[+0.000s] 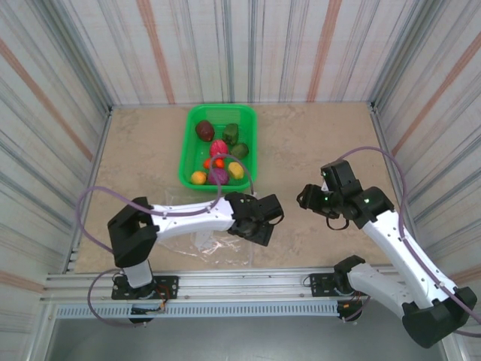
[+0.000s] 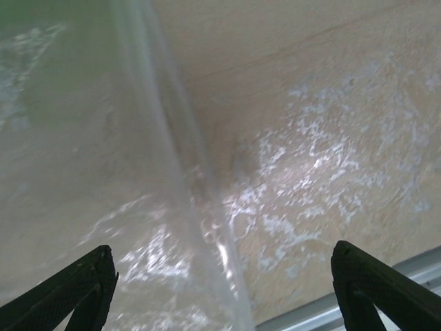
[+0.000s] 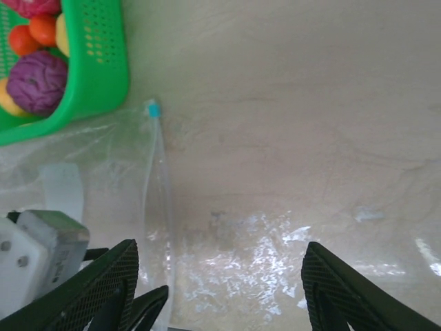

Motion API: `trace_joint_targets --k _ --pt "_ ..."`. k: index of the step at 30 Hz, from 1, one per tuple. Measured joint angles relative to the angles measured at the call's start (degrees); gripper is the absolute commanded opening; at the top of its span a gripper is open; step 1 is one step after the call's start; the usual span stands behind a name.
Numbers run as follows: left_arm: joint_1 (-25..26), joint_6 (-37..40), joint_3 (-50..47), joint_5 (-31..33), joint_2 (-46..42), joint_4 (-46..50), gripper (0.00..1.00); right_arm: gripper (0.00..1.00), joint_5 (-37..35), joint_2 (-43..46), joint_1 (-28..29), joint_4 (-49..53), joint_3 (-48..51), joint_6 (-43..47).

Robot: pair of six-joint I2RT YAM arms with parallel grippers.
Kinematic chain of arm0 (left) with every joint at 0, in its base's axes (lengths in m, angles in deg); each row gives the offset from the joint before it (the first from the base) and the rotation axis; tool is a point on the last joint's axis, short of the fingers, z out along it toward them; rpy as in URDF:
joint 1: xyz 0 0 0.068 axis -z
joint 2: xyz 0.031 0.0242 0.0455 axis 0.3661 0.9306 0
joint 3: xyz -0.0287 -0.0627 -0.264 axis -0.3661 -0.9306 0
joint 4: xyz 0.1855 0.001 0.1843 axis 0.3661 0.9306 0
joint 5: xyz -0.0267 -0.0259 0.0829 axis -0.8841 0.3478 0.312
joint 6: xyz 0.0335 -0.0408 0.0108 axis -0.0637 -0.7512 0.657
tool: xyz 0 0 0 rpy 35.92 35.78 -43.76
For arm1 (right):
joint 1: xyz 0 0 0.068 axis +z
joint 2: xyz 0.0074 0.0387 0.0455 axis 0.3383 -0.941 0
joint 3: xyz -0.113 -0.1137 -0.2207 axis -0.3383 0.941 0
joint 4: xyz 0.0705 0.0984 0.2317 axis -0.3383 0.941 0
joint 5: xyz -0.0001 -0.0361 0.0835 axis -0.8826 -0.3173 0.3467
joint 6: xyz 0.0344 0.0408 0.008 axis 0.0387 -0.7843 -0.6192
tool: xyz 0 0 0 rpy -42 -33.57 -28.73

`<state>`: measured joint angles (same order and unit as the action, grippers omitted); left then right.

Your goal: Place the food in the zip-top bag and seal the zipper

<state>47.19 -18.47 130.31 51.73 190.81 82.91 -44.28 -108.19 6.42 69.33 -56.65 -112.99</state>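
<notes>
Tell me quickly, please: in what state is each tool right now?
Left tool: open, over the zip-top bag, holding nothing.
Right tool: open, over the table, holding nothing.

Beige tabletop (image 1: 316,143), faint marbling. Bright green basket (image 1: 186,143) with perforated walls. The food (image 1: 219,174) in it is dark maroon, pink, purple, green, yellow and red-orange. Clear zip-top bag (image 1: 218,244), white glints on the crinkles, white label (image 3: 62,189). Pale zipper (image 3: 157,179) with a teal tab (image 3: 154,109) at its end. Black left claw (image 2: 222,252) and right claw (image 3: 220,247). White arms (image 1: 188,218) with black joints. Grey-white striped walls (image 1: 248,45) with rust bands.
</notes>
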Motion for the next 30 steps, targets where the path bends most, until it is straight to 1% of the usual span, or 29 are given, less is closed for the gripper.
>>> trace_joint_targets --k 2,4,9,12,16,20,24,27,30 --pt "0.09 -0.2 0.11 0.04 1.33 -0.63 0.77 0.64 -0.68 0.85 -0.04 0.55 0.0 -0.04" --pt "0.07 -0.76 0.09 0.09 2.08 -0.72 0.7 0.63 -1.42 1.86 -0.09 0.92 -0.02 -0.11" --pt "-0.44 -2.86 -1.14 0.5 2.12 -1.75 0.53 0.62 -2.6 3.87 -0.09 2.32 -0.15 -0.76" --pt "-0.74 -3.45 -3.1 0.68 2.12 -2.38 0.48 0.61 -2.67 4.39 -0.09 3.08 -0.17 -0.83" --pt "-0.96 -4.17 -4.66 1.84 2.27 -2.23 0.47 0.59 -2.45 4.63 -0.09 3.28 -0.61 -0.79" --pt "-1.46 -4.48 -4.7 3.15 3.08 -1.9 0.42 0.5 -1.27 4.61 -0.09 3.21 -1.62 0.15" --pt "-2.73 -4.48 -4.72 3.65 3.06 -2.03 0.36 0.45 -0.04 4.26 -0.09 3.17 -1.77 0.7" --pt "-3.78 -4.33 -5.07 4.02 3.08 -2.36 0.26 0.42 0.42 3.48 -0.09 3.13 -1.77 0.85" --pt "-4.44 -3.58 -5.44 3.93 3.32 -2.62 0.11 0.42 0.39 2.71 -0.09 2.97 -1.77 1.77"
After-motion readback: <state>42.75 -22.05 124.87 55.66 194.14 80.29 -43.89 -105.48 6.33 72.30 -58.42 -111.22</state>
